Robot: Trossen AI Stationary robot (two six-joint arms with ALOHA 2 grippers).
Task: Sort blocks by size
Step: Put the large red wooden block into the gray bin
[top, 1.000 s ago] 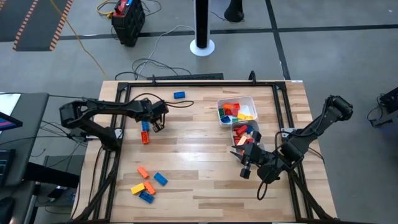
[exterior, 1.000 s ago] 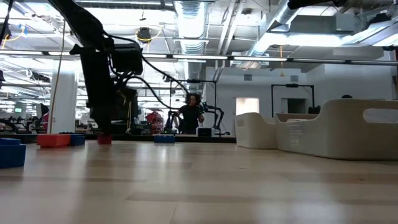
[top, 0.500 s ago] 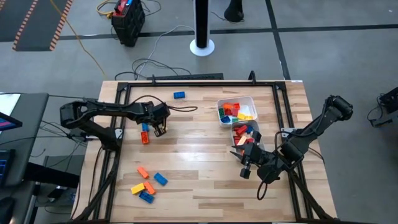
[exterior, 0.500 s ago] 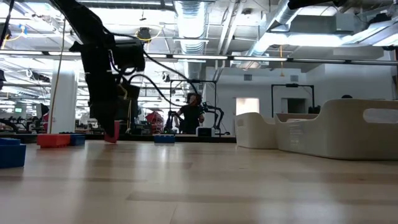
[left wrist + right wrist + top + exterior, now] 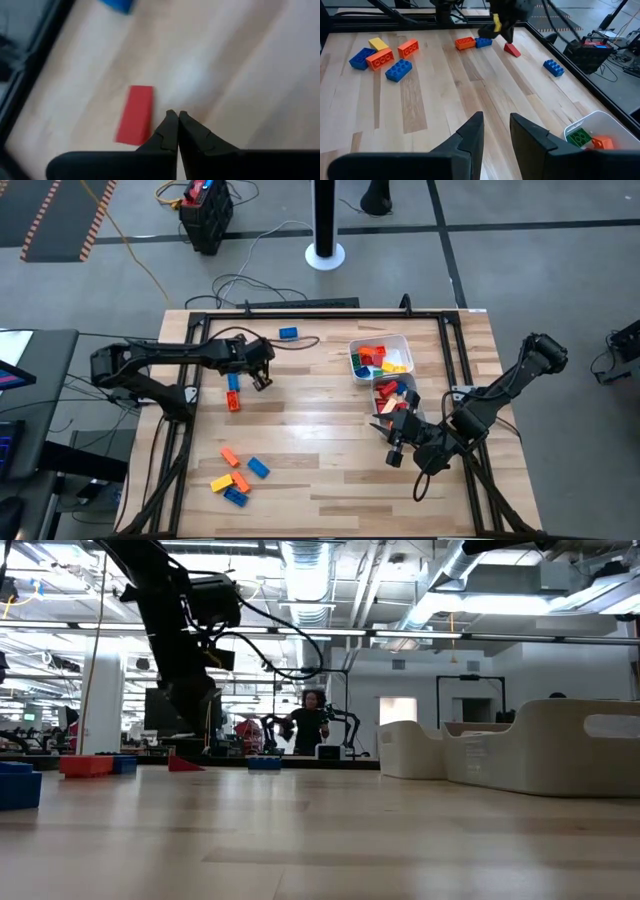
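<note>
The left gripper hovers clenched and empty just beside a red block lying loose on the counter, likely lining up a pick. The right gripper waits slightly parted, holding nothing, near the white tub where sorted blocks gather

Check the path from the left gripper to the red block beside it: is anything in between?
Nothing visible. The left gripper, shut and empty, hangs right next to the red block, with only bare table between them. The blue block lies farther off, out of the way.
</note>
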